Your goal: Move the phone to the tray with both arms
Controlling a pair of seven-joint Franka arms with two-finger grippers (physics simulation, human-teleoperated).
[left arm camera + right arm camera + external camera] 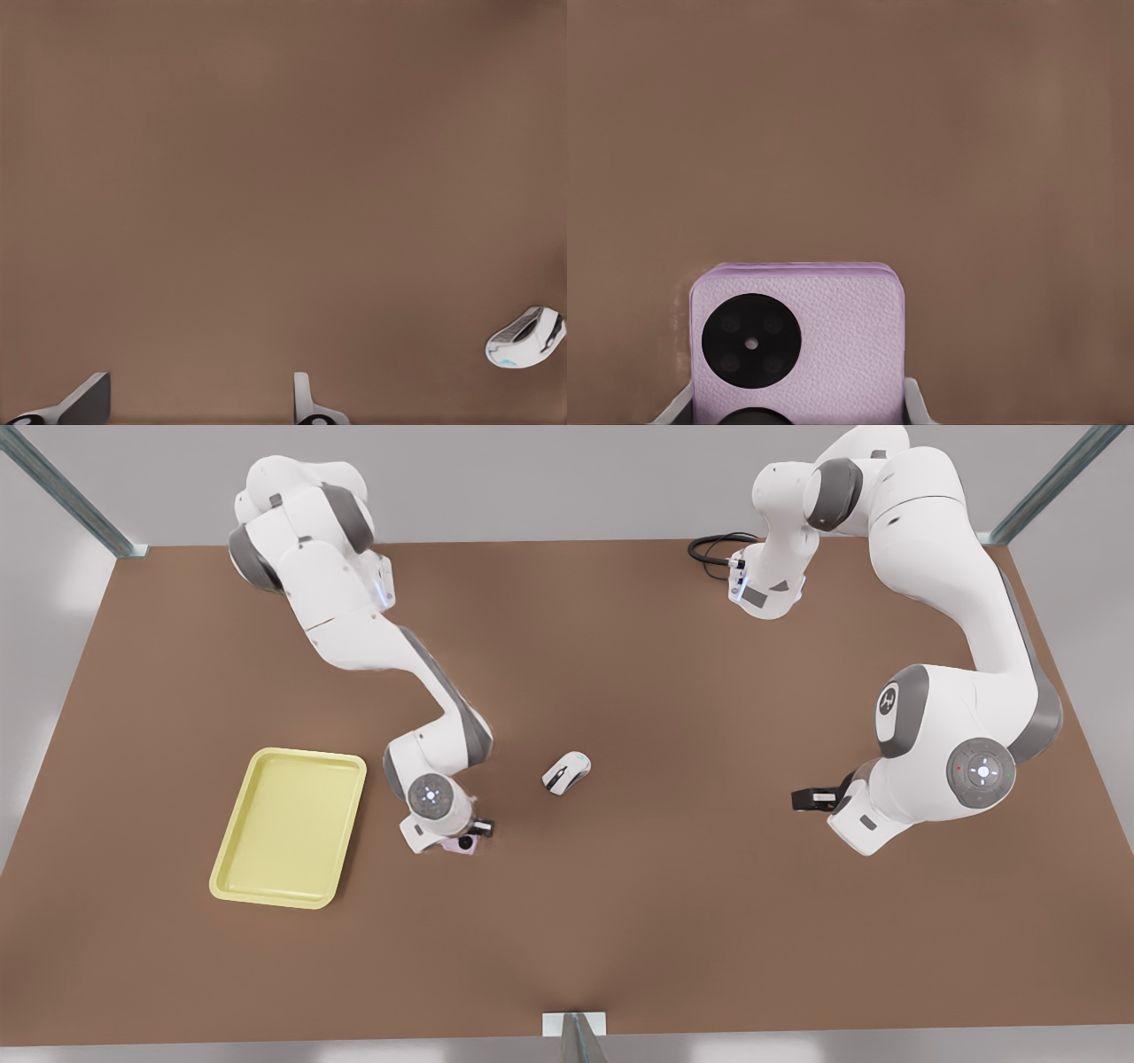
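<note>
The right pincer (465, 834) sits low over the matte brown surface (673, 921), its fingers closed against the sides of the pink, leathery-grained phone (799, 345), just at 3 o'clock of the smooth pale yellow tray (290, 828). The left pincer (199, 403) waits spread wide, empty, the glossy white mouse (566, 771) nearby.

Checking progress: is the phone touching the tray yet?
Apart. The front view shows bare table between the tray and the phone, which sits under the right gripper; the left gripper waits open at the front view's right.
</note>
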